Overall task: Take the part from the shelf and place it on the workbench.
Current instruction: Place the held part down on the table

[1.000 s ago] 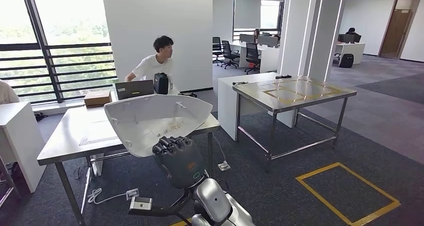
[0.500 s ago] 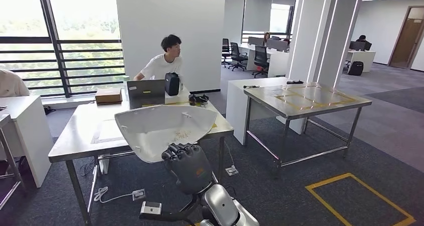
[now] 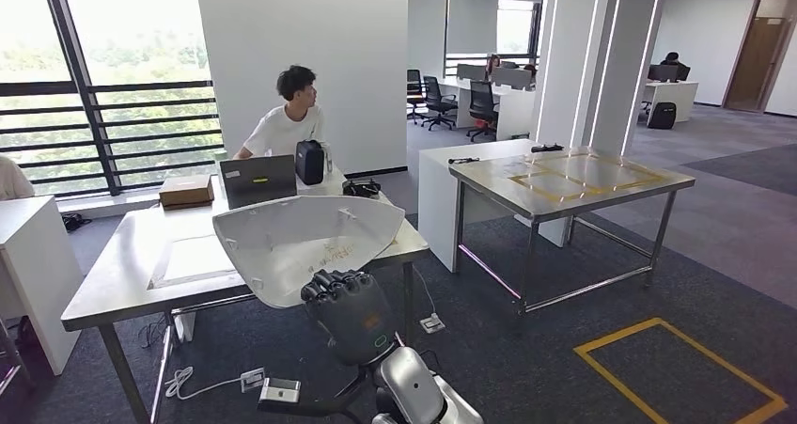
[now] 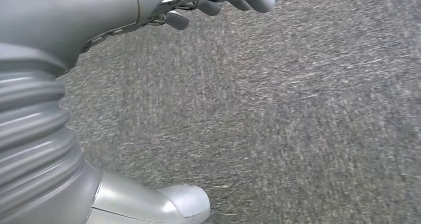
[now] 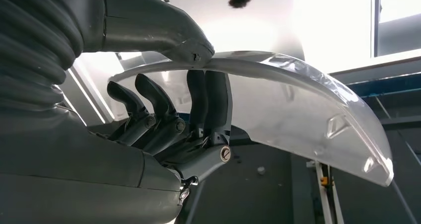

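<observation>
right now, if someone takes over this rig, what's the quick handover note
Right hand: grips the white part by its near edge, thumb on one face and fingers on the other, carried in front of the body.
Left hand: holds nothing, hanging over grey carpet.
Done: part is off the shelf and in hand.
Left: set it on a workbench; the steel table is just ahead, the table with yellow tape to the right.

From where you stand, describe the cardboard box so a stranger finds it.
Look at the steel table by the window. At its far edge, left of the open laptop, sits the cardboard box: flat, brown, the table's sole cardboard item.
</observation>
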Robot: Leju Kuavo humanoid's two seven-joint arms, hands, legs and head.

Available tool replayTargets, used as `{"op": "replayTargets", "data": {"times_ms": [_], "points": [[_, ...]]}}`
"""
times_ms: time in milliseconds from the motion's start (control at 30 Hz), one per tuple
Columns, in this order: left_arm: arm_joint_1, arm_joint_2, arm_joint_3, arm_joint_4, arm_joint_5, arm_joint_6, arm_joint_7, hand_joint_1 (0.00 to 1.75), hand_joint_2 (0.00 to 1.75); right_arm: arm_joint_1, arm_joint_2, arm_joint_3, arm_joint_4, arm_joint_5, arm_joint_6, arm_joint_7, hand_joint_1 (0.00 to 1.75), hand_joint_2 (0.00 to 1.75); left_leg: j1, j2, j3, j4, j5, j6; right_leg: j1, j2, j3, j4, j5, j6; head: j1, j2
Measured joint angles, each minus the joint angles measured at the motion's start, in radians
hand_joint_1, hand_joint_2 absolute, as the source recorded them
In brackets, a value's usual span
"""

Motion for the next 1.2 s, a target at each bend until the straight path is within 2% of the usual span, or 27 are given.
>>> {"op": "replayTargets", "data": {"times_ms": [33, 67, 100, 133, 167, 200, 300, 433, 533, 600, 700, 733, 967, 1133, 1200], "points": [[0.000, 0.000, 0.000, 0.000, 0.000, 0.000, 0.000, 0.00, 1.75, 0.000, 0.001, 0.000, 0.000, 0.000, 0.001, 0.001, 1.59, 1.75, -0.001, 0.001, 0.021, -0.064, 0.034, 0.001, 0.000, 0.000, 0.007, 0.005, -0.009, 0.005, -0.001, 0.000], [0.000, 0.001, 0.000, 0.000, 0.000, 0.000, 0.001, 0.00, 1.75, -0.001, 0.002, 0.000, 0.000, 0.001, 0.002, 0.001, 1.59, 1.75, -0.002, 0.002, 0.041, -0.113, 0.053, 0.008, 0.001, 0.000, 0.009, 0.008, -0.016, 0.010, -0.001, 0.000], [0.000, 0.001, 0.000, 0.001, 0.000, 0.000, 0.001, 0.00, 1.75, -0.002, 0.003, 0.000, 0.000, 0.001, 0.002, 0.002, 1.59, 1.75, -0.003, 0.003, 0.051, -0.140, 0.062, 0.016, 0.002, 0.000, 0.009, 0.011, -0.022, 0.015, -0.001, 0.000], [0.001, 0.000, 0.000, 0.001, 0.000, -0.001, 0.001, 0.00, 1.75, -0.002, 0.004, 0.000, 0.000, 0.000, 0.002, 0.000, 1.59, 1.75, -0.005, 0.003, 0.053, -0.145, 0.056, 0.024, 0.004, 0.000, 0.009, 0.013, -0.025, 0.019, 0.000, 0.000], [0.002, 0.000, 0.000, 0.001, 0.000, 0.000, 0.001, 0.00, 1.75, -0.003, 0.004, 0.000, 0.000, 0.000, 0.001, -0.002, 1.59, 1.75, -0.006, 0.002, 0.056, -0.145, 0.058, 0.033, 0.005, 0.000, 0.009, 0.011, -0.026, 0.023, 0.001, 0.000], [0.003, -0.001, 0.000, 0.001, 0.000, 0.001, 0.002, 0.00, 1.75, -0.004, 0.004, 0.000, 0.001, -0.001, 0.001, -0.004, 1.59, 1.75, -0.005, 0.001, 0.056, -0.146, 0.063, 0.035, 0.006, 0.000, 0.012, 0.009, -0.028, 0.024, 0.002, 0.000], [0.001, -0.004, 0.000, 0.001, 0.000, 0.004, 0.004, 0.00, 1.75, -0.010, 0.004, -0.001, 0.004, -0.005, -0.001, -0.007, 1.59, 1.75, -0.003, -0.004, 0.060, -0.149, 0.064, 0.034, 0.009, 0.000, 0.019, 0.005, -0.027, 0.014, 0.006, 0.000], [-0.001, -0.006, 0.000, 0.001, 0.000, 0.002, 0.006, 0.00, 1.75, -0.013, 0.004, -0.002, 0.006, -0.007, -0.004, -0.009, 1.59, 1.75, -0.005, -0.008, 0.059, -0.148, 0.057, 0.043, 0.009, -0.001, 0.024, -0.004, -0.031, 0.002, 0.009, 0.000], [-0.001, -0.006, 0.000, 0.001, 0.002, 0.000, 0.006, 0.00, 1.75, -0.014, 0.006, -0.002, 0.007, -0.007, -0.006, -0.009, 1.59, 1.75, -0.007, -0.008, 0.060, -0.147, 0.055, 0.046, 0.008, -0.001, 0.026, -0.006, -0.032, 0.001, 0.010, 0.000], [-0.001, -0.006, 0.000, 0.001, 0.003, -0.002, 0.006, 0.00, 1.75, -0.014, 0.007, -0.002, 0.007, -0.006, -0.008, -0.008, 1.59, 1.75, -0.008, -0.008, 0.060, -0.147, 0.055, 0.047, 0.007, -0.001, 0.025, -0.008, -0.032, 0.008, 0.009, 0.000], [-0.001, -0.006, 0.000, 0.001, 0.005, -0.004, 0.003, 0.00, 1.75, -0.015, 0.007, -0.002, 0.007, -0.003, -0.009, -0.007, 1.59, 1.75, -0.008, -0.007, 0.061, -0.147, 0.055, 0.048, 0.005, -0.001, 0.026, -0.010, -0.031, 0.032, 0.009, 0.000], [-0.001, -0.006, 0.000, 0.001, 0.006, -0.004, 0.003, 0.00, 1.75, -0.015, 0.007, -0.002, 0.007, -0.002, -0.010, -0.007, 1.59, 1.75, -0.008, -0.007, 0.061, -0.147, 0.056, 0.048, 0.005, -0.001, 0.026, -0.010, -0.031, 0.036, 0.008, 0.000], [-0.002, -0.006, 0.000, 0.001, 0.008, -0.006, 0.002, 0.00, 1.75, -0.014, 0.007, -0.002, 0.007, -0.001, -0.014, 0.001, 1.59, 1.75, -0.006, -0.006, 0.065, -0.148, 0.057, 0.045, 0.004, -0.001, 0.028, -0.008, -0.030, 0.037, 0.007, 0.000], [-0.003, -0.003, 0.000, 0.001, 0.008, -0.009, 0.002, 0.00, 1.75, -0.014, 0.007, -0.002, 0.007, 0.002, -0.017, 0.002, 1.59, 1.75, -0.012, -0.005, 0.066, -0.149, 0.052, 0.052, 0.001, -0.001, 0.029, -0.011, -0.033, 0.045, 0.006, 0.000], [-0.004, -0.003, 0.000, 0.001, 0.009, -0.009, 0.002, 0.00, 1.75, -0.016, 0.008, -0.003, 0.007, 0.002, -0.017, 0.002, 1.59, 1.75, -0.005, -0.003, 0.075, -0.161, 0.053, 0.058, 0.002, -0.001, 0.025, 0.000, -0.041, 0.050, 0.006, 0.000]]}}
